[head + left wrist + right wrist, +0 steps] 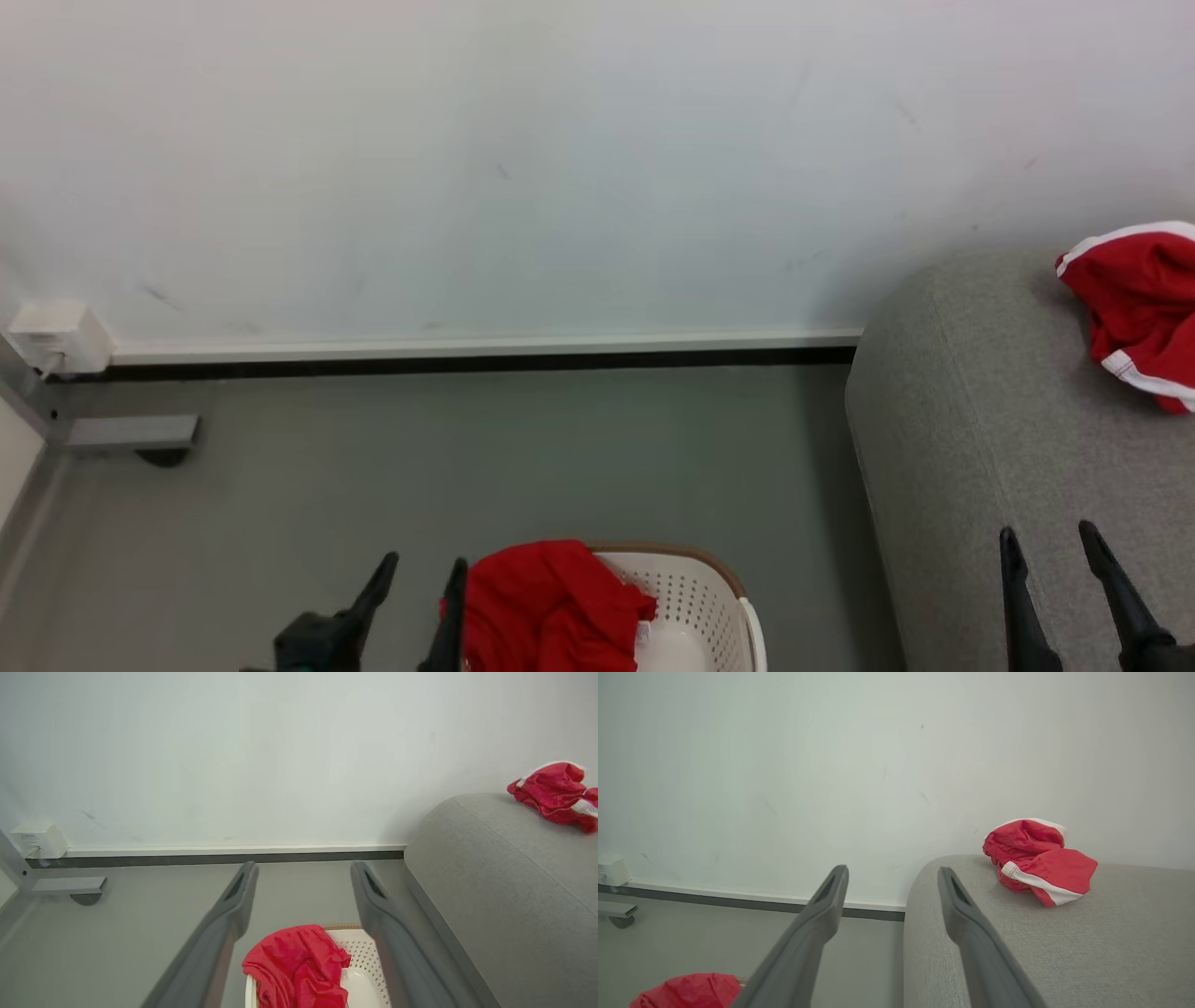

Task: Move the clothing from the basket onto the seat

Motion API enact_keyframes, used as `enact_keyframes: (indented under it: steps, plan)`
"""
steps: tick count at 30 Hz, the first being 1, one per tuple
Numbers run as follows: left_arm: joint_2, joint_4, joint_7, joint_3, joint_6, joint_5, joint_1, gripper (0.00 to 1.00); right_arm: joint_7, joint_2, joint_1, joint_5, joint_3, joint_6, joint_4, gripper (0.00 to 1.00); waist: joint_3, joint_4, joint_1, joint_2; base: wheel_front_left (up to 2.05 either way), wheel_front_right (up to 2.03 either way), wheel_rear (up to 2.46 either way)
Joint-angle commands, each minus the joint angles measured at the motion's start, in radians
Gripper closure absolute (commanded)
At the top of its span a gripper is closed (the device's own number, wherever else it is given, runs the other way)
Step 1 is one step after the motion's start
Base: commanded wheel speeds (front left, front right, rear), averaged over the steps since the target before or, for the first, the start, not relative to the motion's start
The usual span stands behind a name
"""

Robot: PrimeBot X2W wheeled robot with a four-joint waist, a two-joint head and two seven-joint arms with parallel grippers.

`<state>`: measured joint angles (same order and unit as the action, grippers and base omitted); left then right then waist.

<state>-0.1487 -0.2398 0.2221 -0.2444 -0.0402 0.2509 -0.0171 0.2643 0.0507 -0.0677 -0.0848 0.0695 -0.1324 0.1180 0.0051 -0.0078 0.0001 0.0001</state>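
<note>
A cream basket (700, 597) with a brown rim stands on the floor at the bottom middle of the head view, with red clothing (551, 607) heaped over its left side. My left gripper (420, 583) is open just left of that heap, nothing between its fingers. The grey seat (980, 448) fills the right side, and a second red garment with white trim (1134, 308) lies on it near the wall. My right gripper (1050, 551) hangs open over the seat's near part. The left wrist view shows the basket (359, 956) and clothing (296, 963) below its fingers (233, 905).
A white wall with a dark baseboard (467, 359) runs behind. A grey metal foot with a caster (135, 437) and a white box (58, 336) sit at the far left. Grey floor (467, 467) lies between basket and wall.
</note>
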Motion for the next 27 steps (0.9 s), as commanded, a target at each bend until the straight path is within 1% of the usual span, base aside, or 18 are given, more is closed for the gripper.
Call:
enact_keyframes:
  steps: [1,9,13,16,23,27]
  plan:
    - [0.002,-0.001,-0.008,-0.012,0.008,-0.013,-0.032,0.00,0.000,0.000,0.030,0.008,0.000,0.003,-0.015,0.00,0.053,-0.020,-0.0001,-0.0001,0.00,0.00,0.00]
    - [0.010,-0.058,-0.110,-0.091,0.050,-0.055,-0.186,0.00,0.000,-0.001,0.140,-0.018,-0.002,0.003,-0.084,0.00,0.252,-0.089,-0.0001,-0.0001,0.00,0.00,0.00]
    - [0.006,-0.107,-0.156,-0.136,0.075,-0.090,-0.272,0.00,0.000,-0.001,0.194,-0.041,-0.007,0.003,-0.106,0.00,0.351,-0.126,-0.0001,-0.0001,0.00,0.00,0.00]
    - [0.010,-0.164,-0.184,-0.165,0.089,-0.106,-0.329,0.00,0.000,-0.001,0.225,-0.055,-0.016,0.003,-0.108,0.00,0.405,-0.155,-0.0001,-0.0001,0.00,0.00,0.00]
    - [-0.008,-0.346,-0.273,-0.190,0.087,-0.149,-0.460,0.00,0.000,-0.001,0.284,-0.087,-0.032,0.003,-0.136,0.00,0.519,-0.222,-0.0001,-0.0001,0.00,0.00,0.00]
    - [-0.018,-0.449,-0.312,-0.183,0.078,-0.153,-0.530,0.00,0.000,-0.001,0.310,-0.110,-0.038,0.003,-0.150,0.00,0.590,-0.252,-0.0001,-0.0001,0.00,0.00,0.00]
